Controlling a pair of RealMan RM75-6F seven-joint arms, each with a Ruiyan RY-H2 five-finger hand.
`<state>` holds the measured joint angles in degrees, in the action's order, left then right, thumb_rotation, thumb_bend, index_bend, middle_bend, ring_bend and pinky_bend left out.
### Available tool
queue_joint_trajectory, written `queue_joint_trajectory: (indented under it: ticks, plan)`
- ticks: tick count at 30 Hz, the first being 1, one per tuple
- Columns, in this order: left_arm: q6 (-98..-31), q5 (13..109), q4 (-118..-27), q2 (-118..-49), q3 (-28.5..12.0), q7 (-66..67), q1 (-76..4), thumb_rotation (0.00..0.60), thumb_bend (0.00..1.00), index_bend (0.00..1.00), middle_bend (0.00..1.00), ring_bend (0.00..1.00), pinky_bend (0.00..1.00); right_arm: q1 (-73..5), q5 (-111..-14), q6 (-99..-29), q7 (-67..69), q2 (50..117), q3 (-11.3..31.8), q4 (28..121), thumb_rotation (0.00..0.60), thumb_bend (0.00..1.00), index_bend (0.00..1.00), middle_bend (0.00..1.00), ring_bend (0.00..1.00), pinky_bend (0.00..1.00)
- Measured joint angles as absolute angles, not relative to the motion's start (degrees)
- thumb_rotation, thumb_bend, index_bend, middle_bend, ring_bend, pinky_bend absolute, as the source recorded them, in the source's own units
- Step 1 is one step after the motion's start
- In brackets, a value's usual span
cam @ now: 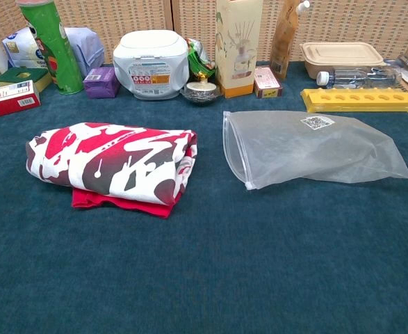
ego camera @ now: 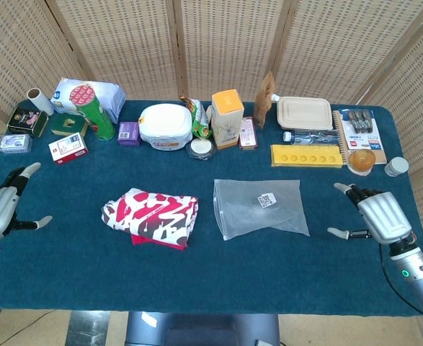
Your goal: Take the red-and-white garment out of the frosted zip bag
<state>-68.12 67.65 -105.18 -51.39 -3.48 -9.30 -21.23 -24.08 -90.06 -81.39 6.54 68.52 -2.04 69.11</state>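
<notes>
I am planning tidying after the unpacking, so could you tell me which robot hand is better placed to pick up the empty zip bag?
Right: the right robot hand is open beside the frosted zip bag.
</notes>
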Motion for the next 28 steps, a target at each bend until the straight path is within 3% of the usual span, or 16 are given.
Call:
queue_joint_trajectory:
  ticks: [1, 10, 21, 28]
  plan:
    - [-69.27, 68.2, -105.27, -51.49, -2.97, -9.28, -20.11, 0.6, 0.2, 0.04, 0.1, 0.01, 0.2, -23.53, -88.71, -81.05, 6.01, 68.39, -1.65, 69.88, 0.317, 0.2, 0.31, 0.44, 0.56, 0.67]
    - [-79.38, 74.32, -103.45, -55.02, 1.53, -7.58, -10.78, 0.6, 0.21, 0.1, 0.1, 0.02, 0.21, -17.06, -78.54, -79.53, 0.21, 67.31, 1.11, 77.05, 0.448, 0.21, 0.38, 0.46, 0.56, 0.66]
    - [-91.41, 81.93, -102.74, -57.98, 4.2, -6.48, -1.68, 0.6, 0.21, 0.13, 0.11, 0.02, 0.21, -9.01, -78.16, -87.58, -1.68, 67.33, 1.14, 79.6, 0.457, 0.21, 0.42, 0.49, 0.56, 0.65]
    - [-92.99, 84.8, -103.98, -57.84, 3.66, -5.9, -0.85, 0.6, 0.21, 0.13, 0.11, 0.02, 0.21, -6.69, -79.42, -90.2, -0.92, 66.78, 1.62, 80.35, 0.457, 0.21, 0.43, 0.49, 0.56, 0.65]
